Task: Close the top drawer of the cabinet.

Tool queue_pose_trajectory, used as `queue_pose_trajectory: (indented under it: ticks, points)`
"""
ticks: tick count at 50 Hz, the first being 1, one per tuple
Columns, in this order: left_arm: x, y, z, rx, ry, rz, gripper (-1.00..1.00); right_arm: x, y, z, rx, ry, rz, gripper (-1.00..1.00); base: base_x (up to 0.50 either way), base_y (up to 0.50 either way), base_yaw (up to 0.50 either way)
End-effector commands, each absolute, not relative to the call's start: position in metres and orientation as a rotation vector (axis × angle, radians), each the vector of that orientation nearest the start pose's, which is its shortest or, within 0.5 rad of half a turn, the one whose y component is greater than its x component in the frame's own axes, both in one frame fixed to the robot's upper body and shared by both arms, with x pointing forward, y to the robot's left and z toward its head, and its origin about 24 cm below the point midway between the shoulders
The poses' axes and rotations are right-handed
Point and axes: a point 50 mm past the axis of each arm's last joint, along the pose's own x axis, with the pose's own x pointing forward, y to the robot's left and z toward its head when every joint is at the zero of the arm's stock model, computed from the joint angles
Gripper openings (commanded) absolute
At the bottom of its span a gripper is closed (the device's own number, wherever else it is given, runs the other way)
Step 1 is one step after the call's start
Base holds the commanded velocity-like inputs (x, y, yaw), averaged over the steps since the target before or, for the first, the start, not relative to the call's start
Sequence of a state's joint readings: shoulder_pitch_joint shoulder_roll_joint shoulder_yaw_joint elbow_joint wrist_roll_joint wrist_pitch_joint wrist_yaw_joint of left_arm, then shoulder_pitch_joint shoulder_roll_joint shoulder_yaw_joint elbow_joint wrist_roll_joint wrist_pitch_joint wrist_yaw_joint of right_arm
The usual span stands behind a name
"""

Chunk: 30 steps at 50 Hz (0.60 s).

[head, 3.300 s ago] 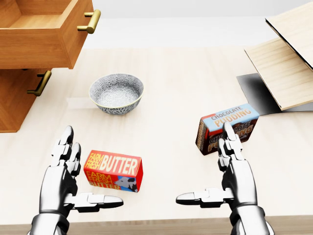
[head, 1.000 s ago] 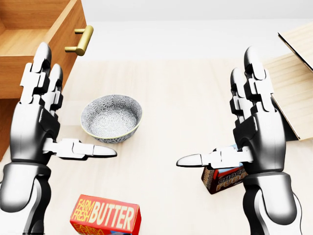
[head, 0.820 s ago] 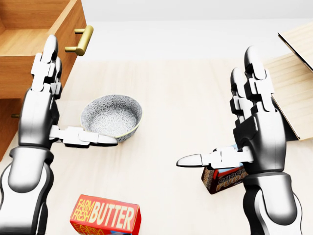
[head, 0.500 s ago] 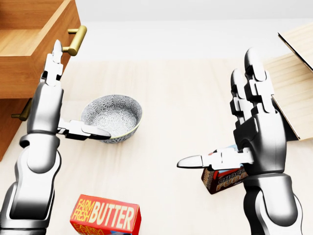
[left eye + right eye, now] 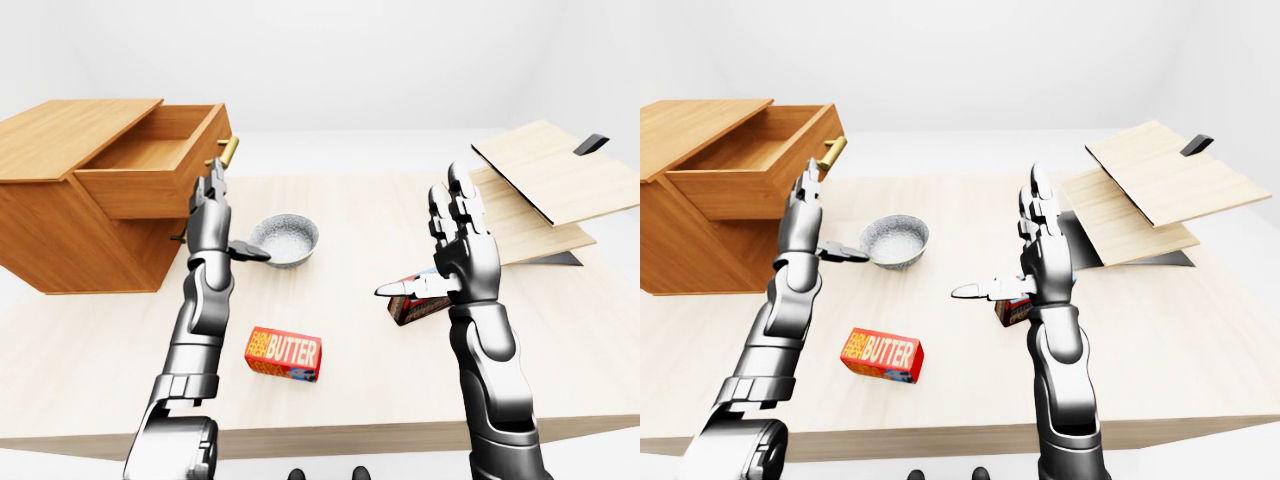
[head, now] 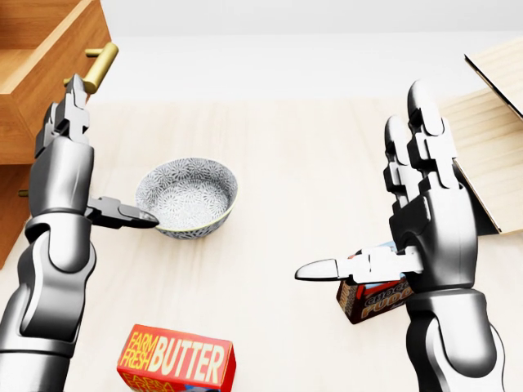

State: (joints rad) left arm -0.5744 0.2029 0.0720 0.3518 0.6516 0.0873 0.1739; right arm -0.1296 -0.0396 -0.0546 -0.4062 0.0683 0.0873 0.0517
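The wooden cabinet (image 5: pixel 60 215) stands at the left of the table. Its top drawer (image 5: pixel 150 165) is pulled out, and its brass handle (image 6: pixel 100 65) shows at the top left of the head view. My left hand (image 6: pixel 110 155) is open, flat and upright, with its fingertips (image 6: pixel 73 88) at the drawer front just below the handle. Whether they touch the wood I cannot tell. My right hand (image 6: pixel 364 180) is open and empty, held up over the right half of the table.
A patterned bowl (image 6: pixel 186 196) sits just right of my left thumb. A butter box (image 6: pixel 176 359) lies at the bottom. A chocolate pudding box (image 6: pixel 372 298) stands partly behind my right hand. Tilted wooden boards (image 5: pixel 545 185) lie at the right.
My left hand has moved left with the drawer front. The drawer and its handle have shifted left, into the cabinet. Bowl and right hand have not moved.
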Motion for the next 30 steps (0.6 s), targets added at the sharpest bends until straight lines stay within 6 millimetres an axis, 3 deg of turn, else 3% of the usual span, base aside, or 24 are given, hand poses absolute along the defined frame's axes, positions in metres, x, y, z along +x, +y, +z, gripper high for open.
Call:
queue_pose_trajectory:
  ticks: [1,30]
  points:
    - [0.358,0.206,0.147,0.831,-0.203,0.349,1.00,0.255,-0.154,0.159,0.014,-0.449,0.058,1.00,0.00,0.00,0.00]
    - [0.355,0.257,0.153,0.863,-0.158,0.518,1.00,0.255,-0.153,0.154,0.012,-0.428,0.059,1.00,0.00,0.00,0.00]
